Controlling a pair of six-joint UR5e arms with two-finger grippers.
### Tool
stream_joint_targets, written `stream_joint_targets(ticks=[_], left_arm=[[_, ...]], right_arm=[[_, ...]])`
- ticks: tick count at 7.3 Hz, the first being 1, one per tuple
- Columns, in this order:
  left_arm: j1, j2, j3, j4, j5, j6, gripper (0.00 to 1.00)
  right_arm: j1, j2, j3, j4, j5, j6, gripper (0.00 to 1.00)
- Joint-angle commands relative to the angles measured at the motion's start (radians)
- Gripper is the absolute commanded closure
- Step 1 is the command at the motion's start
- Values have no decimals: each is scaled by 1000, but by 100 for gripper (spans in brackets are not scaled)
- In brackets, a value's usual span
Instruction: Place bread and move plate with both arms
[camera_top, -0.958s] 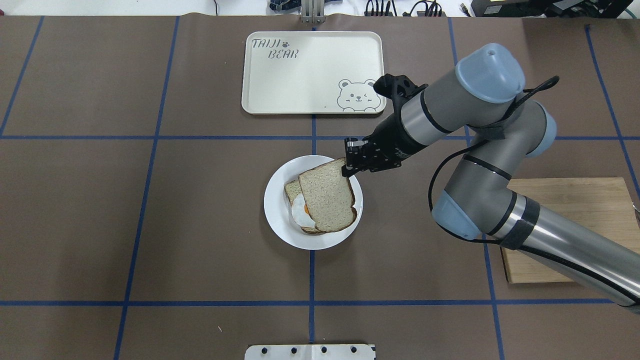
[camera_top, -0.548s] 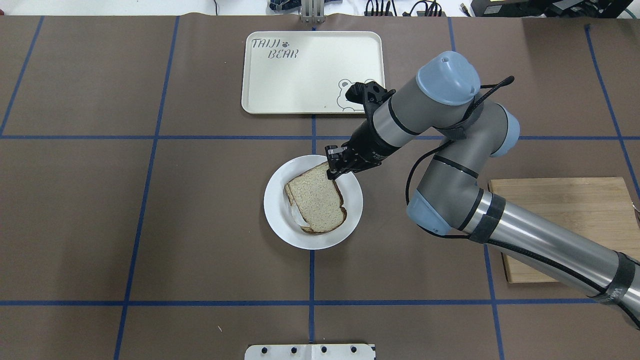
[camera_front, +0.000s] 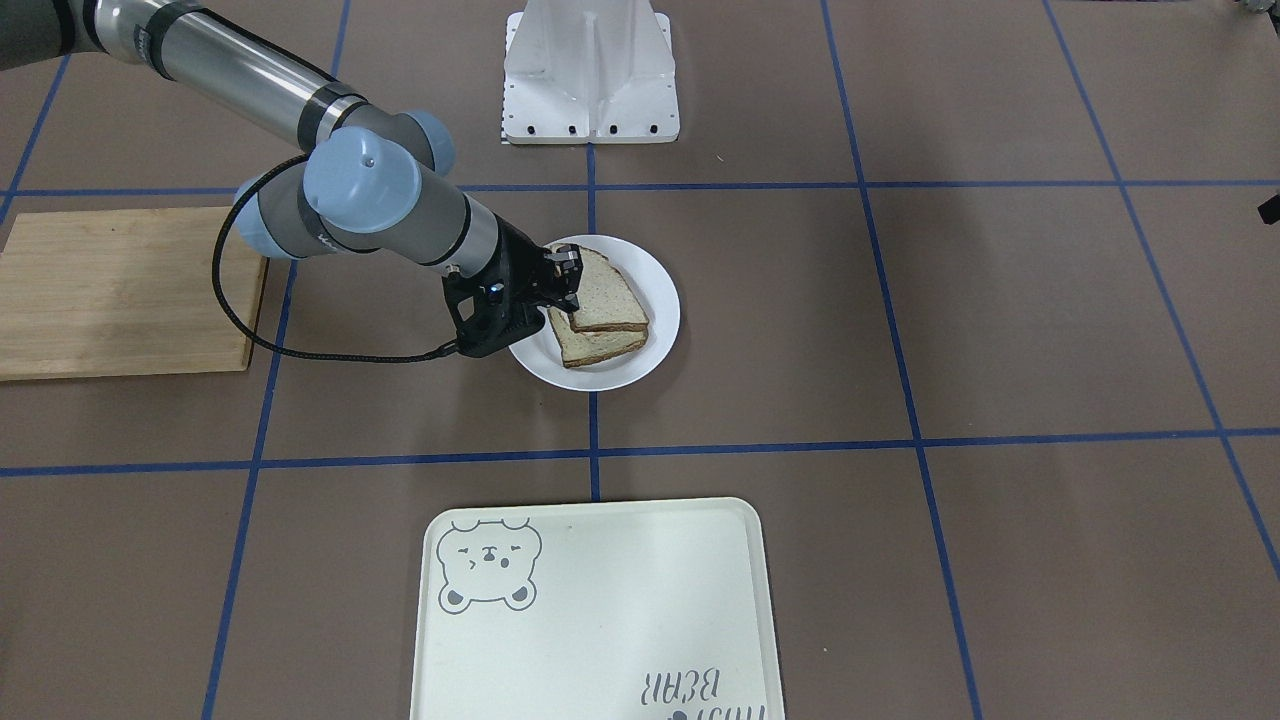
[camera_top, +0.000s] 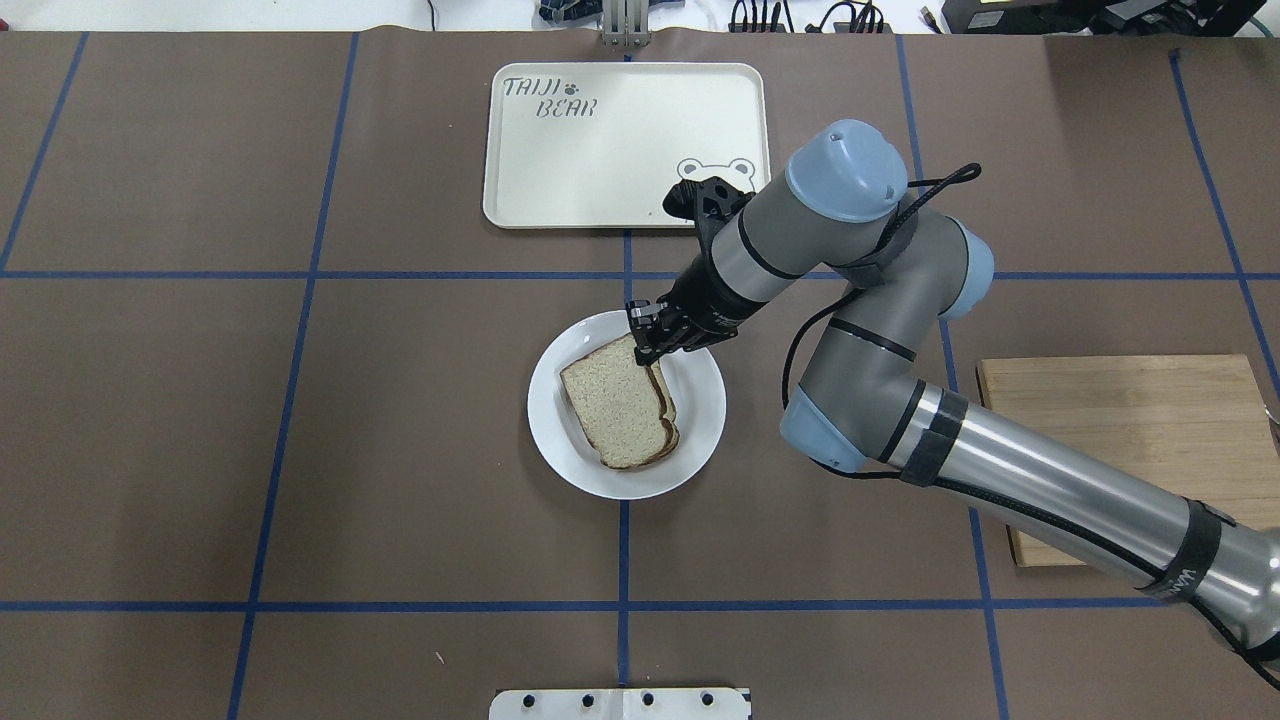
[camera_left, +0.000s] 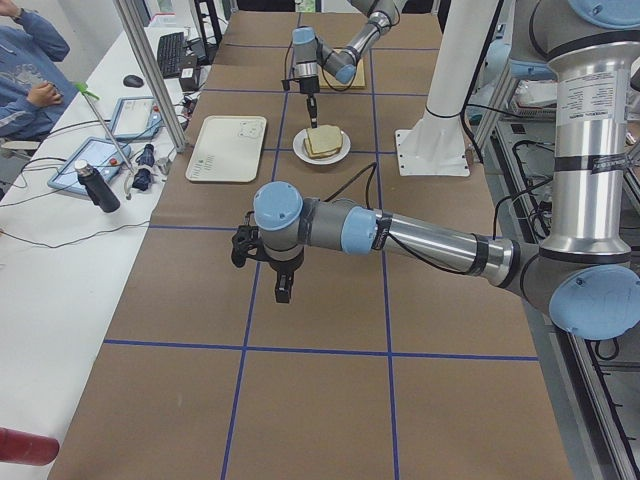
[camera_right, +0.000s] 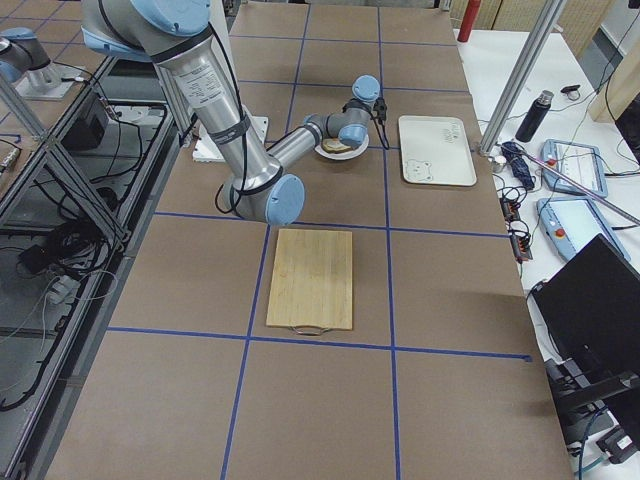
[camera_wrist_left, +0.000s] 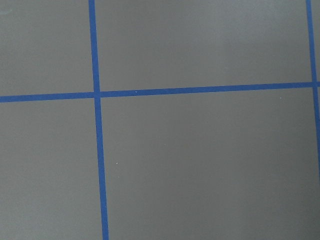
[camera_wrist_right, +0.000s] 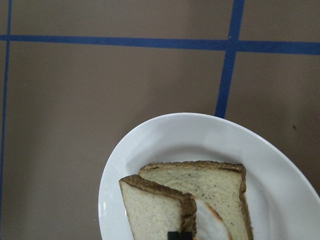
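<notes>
The bread (camera_top: 612, 400) is a bare speckled slice, held by its far corner in my shut right gripper (camera_top: 648, 338). It is held tilted over the egg-topped slice (camera_top: 668, 408) on the round white plate (camera_top: 700, 440). In the front-facing view the right gripper (camera_front: 570, 278) pinches the bread (camera_front: 608, 298) over the plate (camera_front: 655, 340). The right wrist view shows the bread (camera_wrist_right: 150, 210), the egg slice (camera_wrist_right: 215, 192) and the plate's rim (camera_wrist_right: 150, 142). My left gripper (camera_left: 283, 290) hangs over bare table far from the plate; I cannot tell if it is open or shut.
The cream bear tray (camera_top: 625, 145) lies just beyond the plate. A wooden cutting board (camera_top: 1120, 440) sits to the right under the right arm. A white mounting base (camera_front: 590, 75) stands at the robot's side. Blue tape lines cross the brown table.
The right arm has carried the bread leftward and down over the plate. The bread now covers the egg slice almost fully; the egg white no longer shows from overhead.
</notes>
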Motion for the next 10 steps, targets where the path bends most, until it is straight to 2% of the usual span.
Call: stream_joint_targets(ticks=[1, 6, 7, 8, 10], left_arm=[[0, 0, 1, 0, 0, 0, 1], [0, 0, -3, 0, 0, 0, 1], [0, 0, -2, 0, 0, 0, 1], [0, 0, -2, 0, 0, -2, 1], [5, -10, -16, -17, -11, -124, 1]], right_arm=[[-4, 10, -20, 0, -7, -11, 100], [11, -20, -22, 0, 1, -48, 100], [11, -17, -22, 0, -5, -46, 76], [7, -14, -22, 0, -37, -40, 1], [7, -20, -4, 2, -54, -43, 0]])
